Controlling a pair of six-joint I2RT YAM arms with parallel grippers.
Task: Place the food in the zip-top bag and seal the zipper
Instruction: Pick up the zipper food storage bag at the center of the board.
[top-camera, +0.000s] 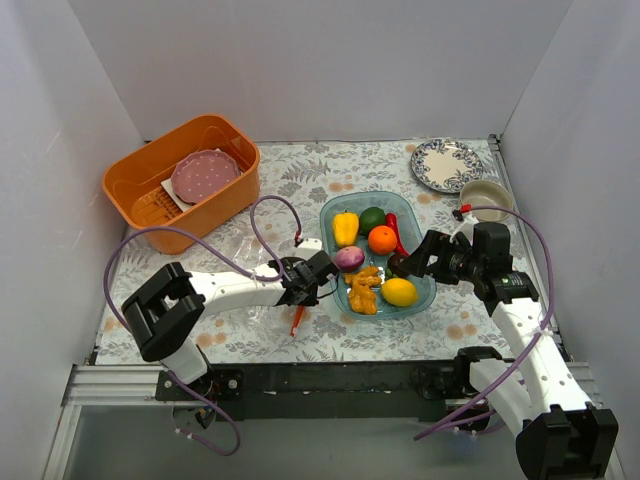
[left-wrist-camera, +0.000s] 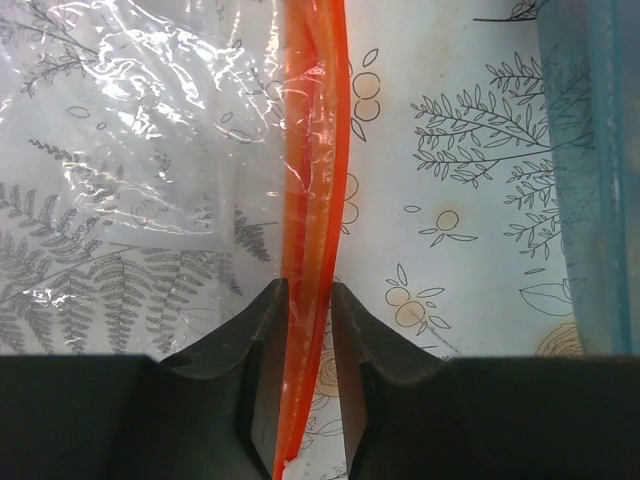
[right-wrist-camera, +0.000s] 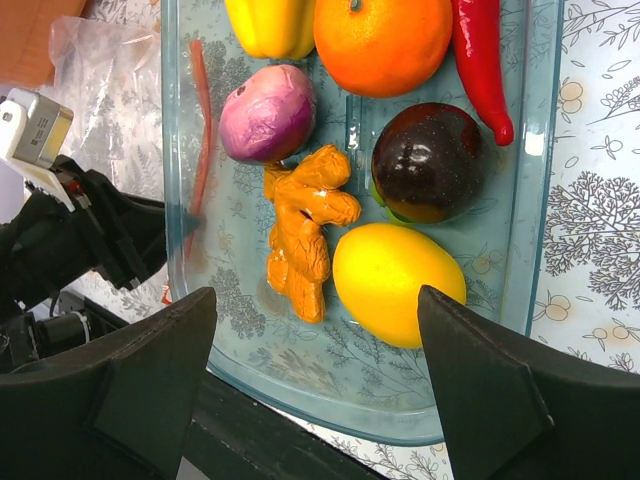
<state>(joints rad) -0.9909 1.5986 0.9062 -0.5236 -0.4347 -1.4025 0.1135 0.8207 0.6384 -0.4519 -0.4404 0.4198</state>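
The food lies in the clear blue tray (top-camera: 327, 212): yellow pepper (top-camera: 345, 228), green round one (top-camera: 372, 218), orange (top-camera: 382, 239), red chili (top-camera: 395, 230), purple onion (top-camera: 348, 258), knobbly orange piece (top-camera: 363, 288), lemon (top-camera: 399, 291). The right wrist view also shows a dark round one (right-wrist-camera: 425, 160). The clear zip-top bag (top-camera: 252, 272) lies flat, left of the tray. My left gripper (top-camera: 305, 282) is slightly open around its orange-red zipper (left-wrist-camera: 312, 180), near the strip's end. My right gripper (right-wrist-camera: 318, 295) is wide open over the tray's near end, above the lemon (right-wrist-camera: 395, 280).
An orange basket (top-camera: 150, 195) holding a pink plate (top-camera: 203, 175) stands at the back left. A patterned plate (top-camera: 445, 163) and a cream bowl (top-camera: 487, 197) sit at the back right. The tray's blue wall (left-wrist-camera: 600, 200) is just right of my left gripper.
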